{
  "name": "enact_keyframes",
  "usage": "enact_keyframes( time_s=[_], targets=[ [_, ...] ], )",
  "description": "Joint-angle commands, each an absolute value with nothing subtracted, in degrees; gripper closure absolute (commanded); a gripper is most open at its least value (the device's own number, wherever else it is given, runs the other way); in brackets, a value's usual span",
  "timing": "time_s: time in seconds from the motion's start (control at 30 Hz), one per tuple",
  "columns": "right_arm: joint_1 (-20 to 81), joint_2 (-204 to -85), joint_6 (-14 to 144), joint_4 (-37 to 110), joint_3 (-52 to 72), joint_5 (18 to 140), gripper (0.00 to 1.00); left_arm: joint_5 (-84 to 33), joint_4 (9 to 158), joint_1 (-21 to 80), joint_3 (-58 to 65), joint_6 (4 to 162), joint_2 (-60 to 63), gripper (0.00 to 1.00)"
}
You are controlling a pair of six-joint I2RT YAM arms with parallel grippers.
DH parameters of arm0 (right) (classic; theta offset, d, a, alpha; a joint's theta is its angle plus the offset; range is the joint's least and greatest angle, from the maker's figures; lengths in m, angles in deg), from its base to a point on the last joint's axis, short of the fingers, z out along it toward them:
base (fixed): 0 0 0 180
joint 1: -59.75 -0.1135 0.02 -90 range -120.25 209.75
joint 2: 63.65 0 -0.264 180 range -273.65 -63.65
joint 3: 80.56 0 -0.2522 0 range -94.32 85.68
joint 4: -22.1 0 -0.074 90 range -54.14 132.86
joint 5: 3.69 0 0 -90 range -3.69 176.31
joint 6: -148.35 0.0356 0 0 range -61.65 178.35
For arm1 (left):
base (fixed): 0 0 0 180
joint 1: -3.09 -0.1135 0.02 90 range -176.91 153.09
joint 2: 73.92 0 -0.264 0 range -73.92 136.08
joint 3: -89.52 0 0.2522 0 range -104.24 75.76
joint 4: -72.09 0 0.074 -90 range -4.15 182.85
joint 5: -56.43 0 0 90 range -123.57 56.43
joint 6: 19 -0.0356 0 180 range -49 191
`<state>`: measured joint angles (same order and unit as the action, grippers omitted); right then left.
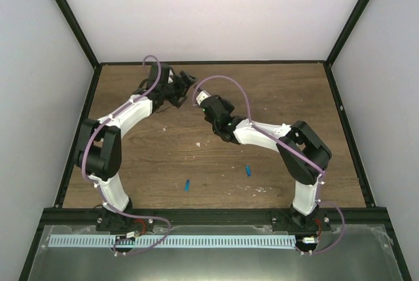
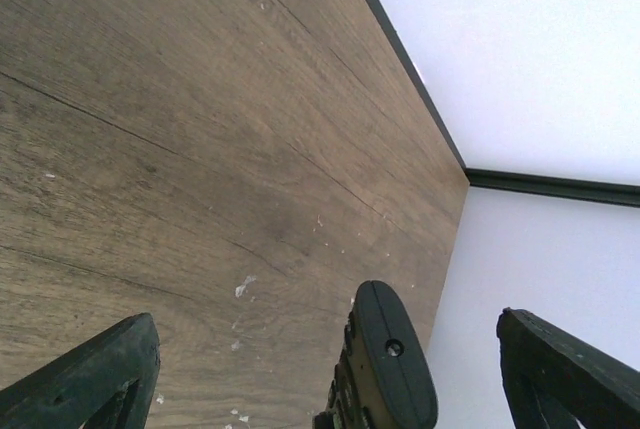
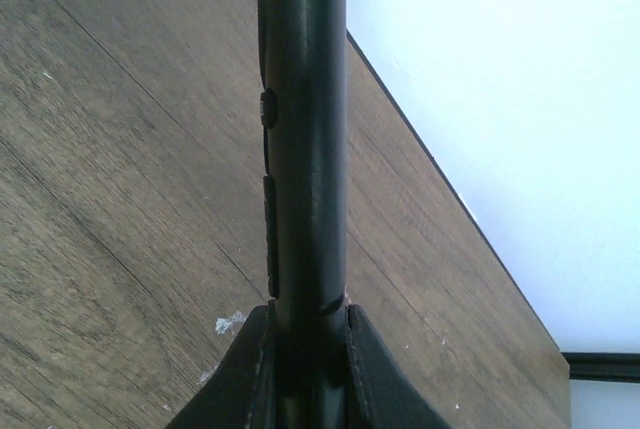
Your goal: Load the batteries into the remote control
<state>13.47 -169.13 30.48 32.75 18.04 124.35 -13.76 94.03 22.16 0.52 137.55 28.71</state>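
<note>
Clamped in the right gripper (image 3: 308, 321) jaws: remote control (image 3: 305, 129), over the far centre of the table (image 1: 275, 97). Left gripper (image 2: 325, 321) jaws wide apart, remote's tip between, untouched. Near centre on the wood, apart from each other: left battery (image 1: 187, 185), right battery (image 1: 248, 170).

The table (image 1: 275, 91) is brown wood with long dark lines in it. A black rim (image 1: 211, 63) runs around its sides. Two small things lie flat on the wood. One blue battery (image 1: 187, 185) lies close to the near side of the table. The other blue battery (image 1: 248, 170) lies to the right of the first one and a little farther back, well apart from it. A white speck (image 1: 198, 143) sits on the wood behind the first battery. A few more tiny white bits (image 2: 245, 286) lie on the wood too.
</note>
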Motion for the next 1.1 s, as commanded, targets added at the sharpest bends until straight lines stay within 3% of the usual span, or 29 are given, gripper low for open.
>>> enact_keyframes(
  time_s=[0.0, 0.33, 1.07],
  targets=[
    [11.99, -168.22, 28.00, 28.88, 17.69, 125.82, 0.99, -12.82, 91.25, 22.43, 1.05, 138.49, 26.14, 0.08],
    [10.11, -169.53, 24.73, 26.45, 17.31, 127.66, 0.99, -11.91, 90.84, 22.60, 1.39, 137.85, 26.36, 0.37],
    [9.31, -169.78, 18.25, 19.77, 19.97, 129.50, 0.99, -11.00, 91.23, 22.78, -0.28, 137.12, 28.48, 0.73]
  ],
)
